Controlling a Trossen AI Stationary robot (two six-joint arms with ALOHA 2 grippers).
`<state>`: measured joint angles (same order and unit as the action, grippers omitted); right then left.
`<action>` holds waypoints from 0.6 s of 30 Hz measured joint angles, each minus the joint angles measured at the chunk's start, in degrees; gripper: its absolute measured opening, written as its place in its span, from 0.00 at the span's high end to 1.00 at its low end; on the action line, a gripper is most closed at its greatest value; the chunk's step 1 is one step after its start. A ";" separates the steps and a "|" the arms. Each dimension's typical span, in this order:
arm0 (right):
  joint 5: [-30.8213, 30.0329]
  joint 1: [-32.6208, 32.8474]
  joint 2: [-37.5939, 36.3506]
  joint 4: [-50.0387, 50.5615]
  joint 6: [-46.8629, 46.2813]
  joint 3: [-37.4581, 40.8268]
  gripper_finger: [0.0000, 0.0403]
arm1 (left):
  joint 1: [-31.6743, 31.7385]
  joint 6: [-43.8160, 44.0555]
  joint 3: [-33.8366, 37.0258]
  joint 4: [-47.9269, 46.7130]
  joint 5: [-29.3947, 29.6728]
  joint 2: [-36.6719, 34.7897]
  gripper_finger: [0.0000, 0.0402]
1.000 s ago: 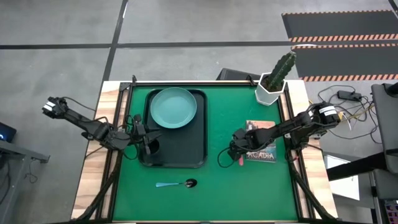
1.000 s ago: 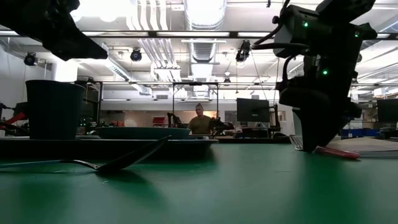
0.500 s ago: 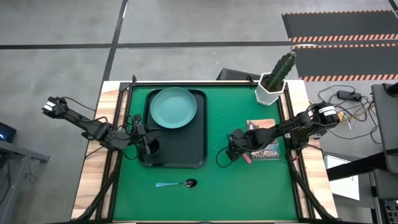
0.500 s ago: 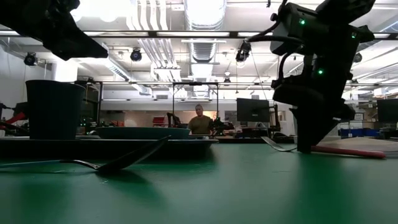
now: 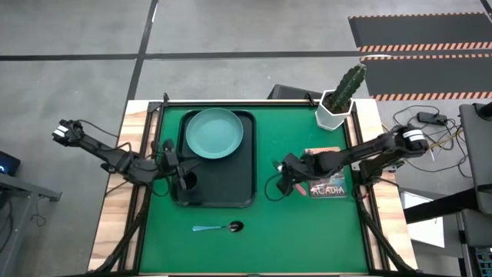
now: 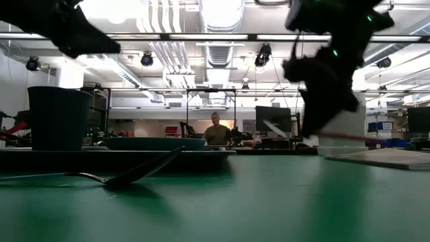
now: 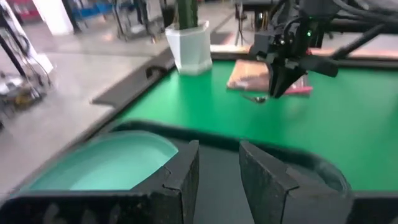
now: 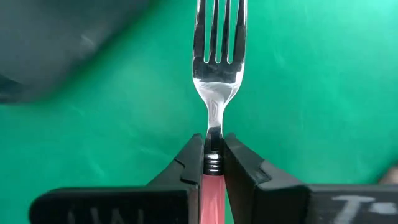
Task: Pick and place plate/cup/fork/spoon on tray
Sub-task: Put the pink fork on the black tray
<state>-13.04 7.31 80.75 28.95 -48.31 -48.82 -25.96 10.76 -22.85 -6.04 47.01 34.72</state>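
Observation:
The fork [image 8: 217, 81], pink-handled with silver tines, is off the table with my right gripper [image 8: 213, 146] shut on it. That gripper [image 5: 288, 183] is right of the black tray [image 5: 231, 192], beside a booklet. The teal plate [image 5: 214, 133] lies on the tray's far half, and the dark cup [image 5: 188, 183] stands upright at its near left corner. My left gripper [image 7: 217, 177] is open over the tray next to the cup, with nothing between its fingers. The blue-handled spoon [image 5: 219, 228] lies flat on the green mat in front of the tray. My right gripper pinches the fork between its two fingers at the top of the pink handle, where it meets the metal neck [image 8: 213, 163]. The fork runs on ahead of the fingertips, tines [image 8: 219, 31] first. In the low view the fork [image 6: 336, 136] is lifted clear of the mat, close to level.
A white pot with a cactus [image 5: 334, 111] stands at the mat's far right corner. A booklet [image 5: 327, 185] lies flat under my right arm. The tray's near right part is bare. A person [image 6: 216, 131] sits in the room far behind the table.
My right gripper has shut on the fork, which lay on the mat by the booklet, and lifted it clear. It has moved a little toward the tray, and the fork's tines now point that way.

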 joint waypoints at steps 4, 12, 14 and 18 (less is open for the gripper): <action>1.08 -2.03 0.33 1.03 8.87 -6.36 0.93 | 0.00 -9.18 0.00 8.72 2.60 -0.26 0.76; 7.76 -5.50 9.54 2.10 28.76 -22.70 0.93 | 0.00 -28.05 -0.13 28.31 8.55 -2.16 0.76; 9.10 -6.38 12.71 2.39 34.42 -27.01 0.93 | 0.00 -28.37 -0.13 28.71 8.57 -2.83 0.76; 12.86 -8.30 19.43 2.75 46.85 -34.82 0.93 | 0.00 -26.17 -0.06 27.62 8.56 -3.40 0.76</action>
<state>-0.18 -0.99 100.18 31.70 -1.45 -83.64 -25.96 -15.41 -22.91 21.57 55.57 31.32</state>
